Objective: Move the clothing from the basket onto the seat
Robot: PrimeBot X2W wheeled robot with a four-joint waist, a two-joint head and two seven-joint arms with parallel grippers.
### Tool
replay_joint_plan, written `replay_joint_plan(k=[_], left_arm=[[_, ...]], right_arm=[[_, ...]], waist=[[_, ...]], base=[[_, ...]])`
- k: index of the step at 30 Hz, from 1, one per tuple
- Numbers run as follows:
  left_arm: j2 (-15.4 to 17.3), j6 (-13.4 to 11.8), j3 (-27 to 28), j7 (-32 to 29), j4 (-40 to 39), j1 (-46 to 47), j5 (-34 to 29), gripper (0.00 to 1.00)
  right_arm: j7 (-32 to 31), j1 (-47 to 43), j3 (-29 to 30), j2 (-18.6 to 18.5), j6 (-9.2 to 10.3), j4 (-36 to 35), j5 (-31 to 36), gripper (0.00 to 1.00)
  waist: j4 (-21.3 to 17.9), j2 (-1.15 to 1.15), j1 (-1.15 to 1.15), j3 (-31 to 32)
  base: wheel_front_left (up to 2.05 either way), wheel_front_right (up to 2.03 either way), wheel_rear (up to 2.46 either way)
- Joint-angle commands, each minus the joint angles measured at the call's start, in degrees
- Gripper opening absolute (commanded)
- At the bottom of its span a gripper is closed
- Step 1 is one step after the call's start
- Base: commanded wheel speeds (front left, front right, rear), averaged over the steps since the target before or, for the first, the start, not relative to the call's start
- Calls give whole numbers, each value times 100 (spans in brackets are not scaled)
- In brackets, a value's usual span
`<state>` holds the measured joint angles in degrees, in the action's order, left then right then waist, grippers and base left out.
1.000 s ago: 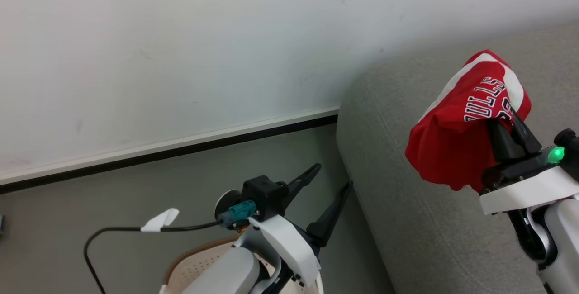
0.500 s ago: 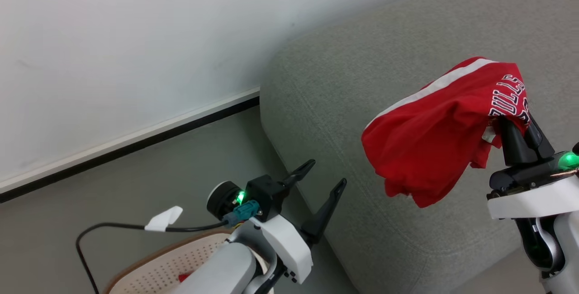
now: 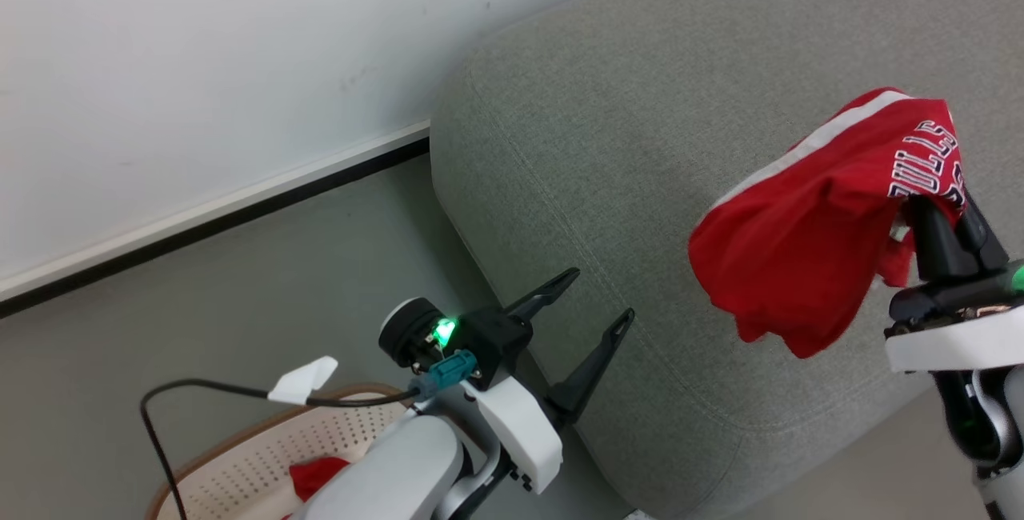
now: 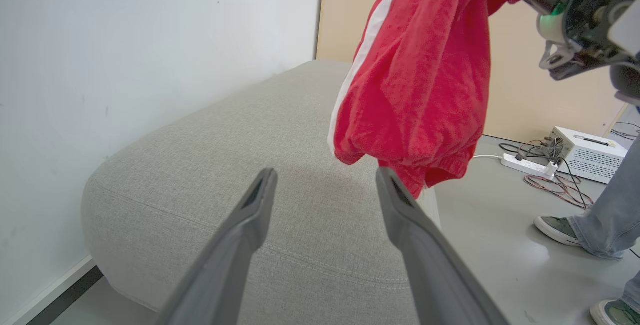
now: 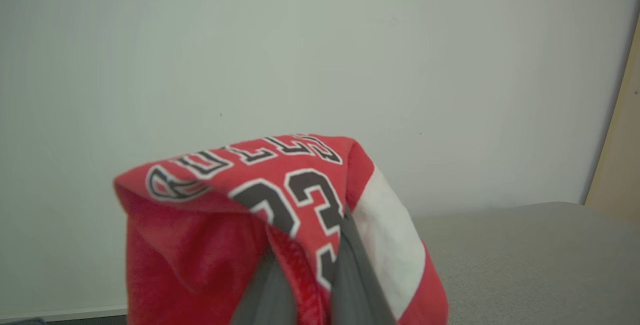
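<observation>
Head's swung round, more seat (image 3: 640, 144) showing now; right gripper (image 3: 948, 220) jaws clenched on the red jersey (image 3: 800, 264) hanging above it, left gripper (image 3: 600, 293) jaws wide open. Carry step, I'd say: next lower and release.

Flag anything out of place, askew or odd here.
Nothing damaged or spilled. The jersey hangs bunched from the right gripper, jaws shut, above the seat. A second red garment lies in the basket.
</observation>
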<state>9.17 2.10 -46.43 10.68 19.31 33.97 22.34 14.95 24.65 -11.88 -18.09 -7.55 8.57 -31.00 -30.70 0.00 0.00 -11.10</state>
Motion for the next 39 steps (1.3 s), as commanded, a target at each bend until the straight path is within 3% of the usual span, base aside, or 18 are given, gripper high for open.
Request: replay_joint_plan(k=[1,12,20,30,34,39], left_arm=[[72,34,-21,-3,-56,88,-85,100],[292,62,-122,-456,-401,736,-367,100],[350,75,-135,-676,-648,1217,-526,100],[374,29,-110,-615,-691,1481,-608,100],[363,10,-108,-549,-634,1507,-581,100],[361,-13,-106,-524,-558,1499,-511,100]], right_arm=[[15,238,-4,-102,12,101,-49,0],[14,1528,250,-416,12,871,-361,0],[14,2618,238,-814,12,1859,-1079,0],[13,3479,340,-1236,12,2676,-1068,0],[-4,3592,-63,-1286,12,3136,-1034,0],[-758,3775,-702,-1317,13,3765,-1445,0]], waist=[[26,0,0,-142],[678,0,0,-1273],[1132,0,0,-2190],[1561,0,0,-2773],[1654,0,0,-2817],[1676,0,0,-2808]], base=[[0,0,0],[0,0,0],[0,0,0],[0,0,0],[0,0,0],[0,0,0]])
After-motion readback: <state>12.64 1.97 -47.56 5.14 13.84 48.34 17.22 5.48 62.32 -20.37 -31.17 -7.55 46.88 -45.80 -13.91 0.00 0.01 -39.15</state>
